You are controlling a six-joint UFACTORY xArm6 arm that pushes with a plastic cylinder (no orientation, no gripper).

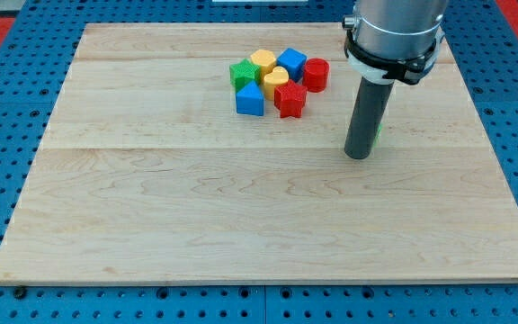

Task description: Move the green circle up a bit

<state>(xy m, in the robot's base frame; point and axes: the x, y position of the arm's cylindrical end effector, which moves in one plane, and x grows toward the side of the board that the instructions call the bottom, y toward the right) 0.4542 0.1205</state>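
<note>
My tip [359,155] rests on the wooden board at the view's right of centre. The green circle [379,134] is almost wholly hidden behind the rod; only a thin green sliver shows at the rod's right edge, just above the tip. The tip stands right against it, on its lower left side as seen here.
A tight cluster lies up and left of the tip: a green star [243,74], a yellow hexagon [262,60], a blue cube [291,62], a red cylinder [317,73], a yellow heart [274,82], a blue block [250,100] and a red star [290,100]. The board [241,216] lies on a blue pegboard.
</note>
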